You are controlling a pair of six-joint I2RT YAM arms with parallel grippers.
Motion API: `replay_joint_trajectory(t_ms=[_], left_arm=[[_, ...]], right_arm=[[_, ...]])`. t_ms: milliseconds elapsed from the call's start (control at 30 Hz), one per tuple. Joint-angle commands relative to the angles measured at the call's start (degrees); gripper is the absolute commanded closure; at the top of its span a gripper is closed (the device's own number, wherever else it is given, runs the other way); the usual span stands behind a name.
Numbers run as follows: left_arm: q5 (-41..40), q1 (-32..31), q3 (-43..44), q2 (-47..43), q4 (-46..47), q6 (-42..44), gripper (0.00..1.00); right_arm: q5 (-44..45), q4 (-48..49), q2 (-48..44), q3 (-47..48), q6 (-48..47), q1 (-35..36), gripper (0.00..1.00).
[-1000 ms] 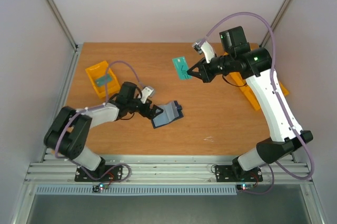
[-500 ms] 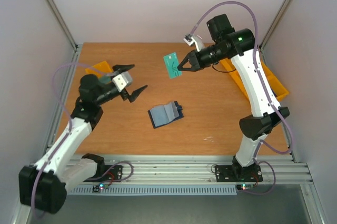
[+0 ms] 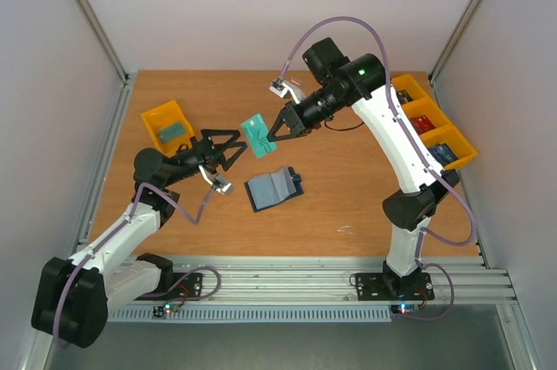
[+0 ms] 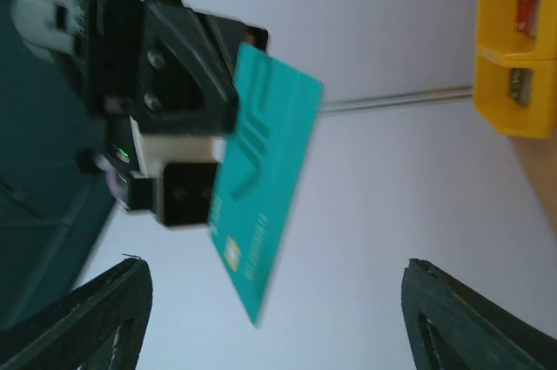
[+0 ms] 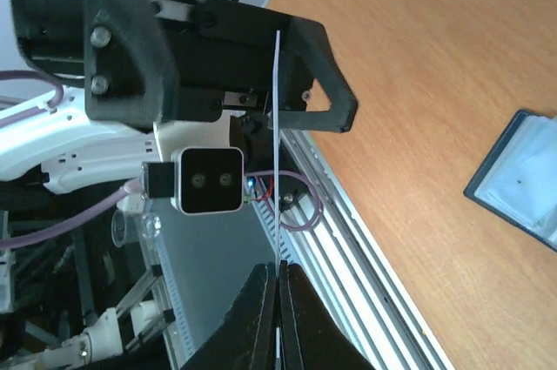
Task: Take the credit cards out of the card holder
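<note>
On the wooden table (image 3: 348, 178) the right arm reaches across toward 10 o'clock, and the left arm rises to meet it. The card holder (image 3: 273, 188) lies open near the table's centre, well apart from both yellow bins (image 3: 168, 129). The right gripper (image 3: 270, 133) pinches a teal credit card (image 3: 257, 136) in mid-air, just at 12 o'clock of the holder. The left gripper (image 3: 237, 145) faces the card with jaws spread wide, holding nothing.

This looks like a handover. The left jaws should straddle the card's free end and close flat on its two faces, not on an edge. The right should let go only once that grip is firm, since a thin card slips easily.

Half a second earlier the card hung nearer 12 o'clock and the left gripper stood back toward 9 o'clock. Both have since converged above the holder, which has not moved.
</note>
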Motion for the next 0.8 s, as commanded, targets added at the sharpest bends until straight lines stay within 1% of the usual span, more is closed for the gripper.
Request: replay_joint_trajectory(t_ms=[0, 167, 300, 367, 400, 433, 467, 500, 567, 600, 667, 700, 767], left_arm=[[4.2, -1.5, 0.4, -0.5, 9.1, 12.3, 0.25], [4.2, -2.8, 0.1, -0.9, 8.2, 12.8, 0.44], [3.2, -3.2, 0.4, -1.3, 5.7, 13.9, 0.57], [2.6, -3.3, 0.5, -1.5, 5.3, 13.7, 0.66], [2.4, -3.3, 0.6, -1.7, 5.3, 13.2, 0.75], [2.5, -3.4, 0.5, -2.0, 5.2, 12.4, 0.88], [2.5, -3.4, 0.4, -2.2, 5.3, 11.7, 0.98], [2.5, -3.5, 0.3, -2.5, 5.3, 10.7, 1.00], [1.6, -3.5, -0.3, -3.1, 5.1, 9.1, 1.00], [0.8, -3.5, -0.5, -3.4, 4.3, 8.1, 1.00], [-2.0, -3.6, -0.8, -4.6, -0.1, 7.8, 1.00], [-4.1, -3.6, -0.6, -5.5, -3.7, 7.8, 1.00], [-9.3, -3.6, 1.0, -8.3, -16.3, 8.2, 1.00]], right_arm=[[-1.2, 0.3, 1.1, 1.8, 2.1, 1.4, 0.99], [-1.5, 1.8, 2.5, 2.6, 3.0, 3.1, 0.99], [-2.1, 1.5, 3.6, 4.3, 3.0, 3.8, 0.99], [-2.0, 1.0, 3.8, 4.5, 2.7, 4.0, 0.99], [-1.8, 0.7, 3.8, 4.5, 2.5, 4.0, 0.99], [-1.6, 0.5, 3.8, 4.5, 2.3, 4.0, 0.99], [-1.0, 0.1, 3.8, 4.6, 1.9, 4.0, 0.99], [0.0, -0.2, 3.6, 4.7, 1.6, 4.0, 0.99], [3.5, -0.6, 3.3, 5.5, 1.6, 3.8, 0.99], [6.2, -0.6, 3.0, 5.9, 2.1, 3.5, 0.95], [10.6, 0.5, 1.6, 5.8, 3.2, 2.1, 0.77], [13.0, 1.2, 0.7, 5.6, 3.6, 1.3, 0.69], [18.4, 2.9, -1.5, 4.7, 4.0, 0.1, 0.54]])
